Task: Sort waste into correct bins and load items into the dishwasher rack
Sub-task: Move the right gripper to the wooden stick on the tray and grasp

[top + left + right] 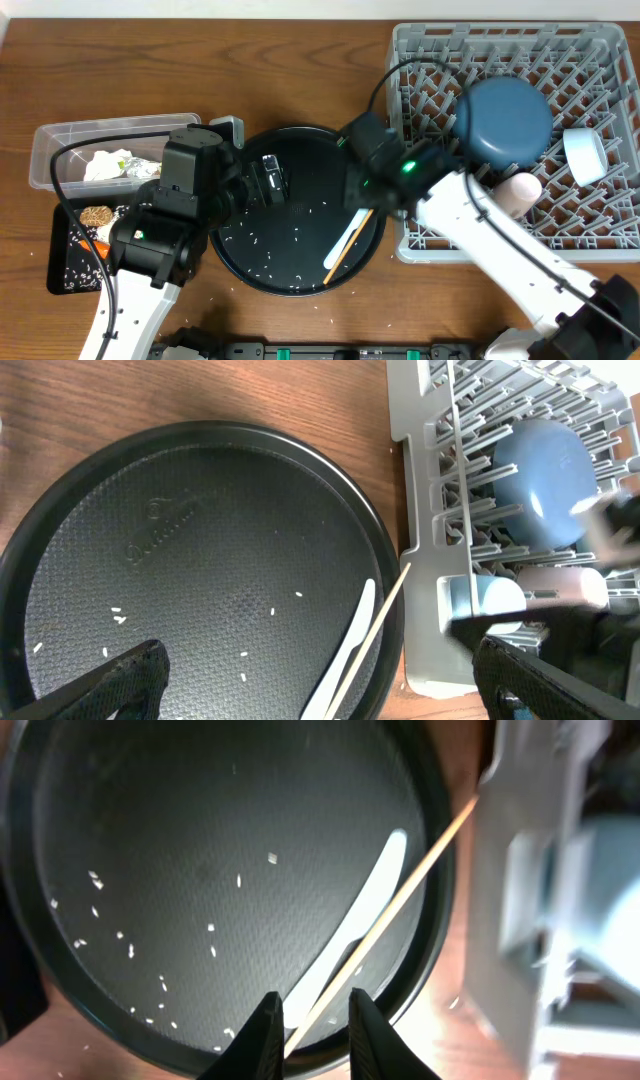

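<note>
—Tabletop, what's on it?

—Brown wood table point(300, 40). Round tray point(250, 275) at centre, speckled with rice point(262, 240). Rack point(420, 250) at right, holding the bowl point(505, 120) and pink cup point(520, 190). At left, the tub point(45, 150) with paper point(110, 165); below it the black tray point(60, 265) with the carrot point(92, 245).

—Arms?

—Left arm rises from the lower left, its gripper point(318, 650) spread wide above the round tray, holding nothing. Right arm reaches in from the lower right, across the rack's corner.

—Its gripper?

—Right gripper point(315, 1010) is narrow, raised clear of the chopstick point(410, 885), which lies alongside the utensil point(375, 885) near the round tray's right edge.
</note>
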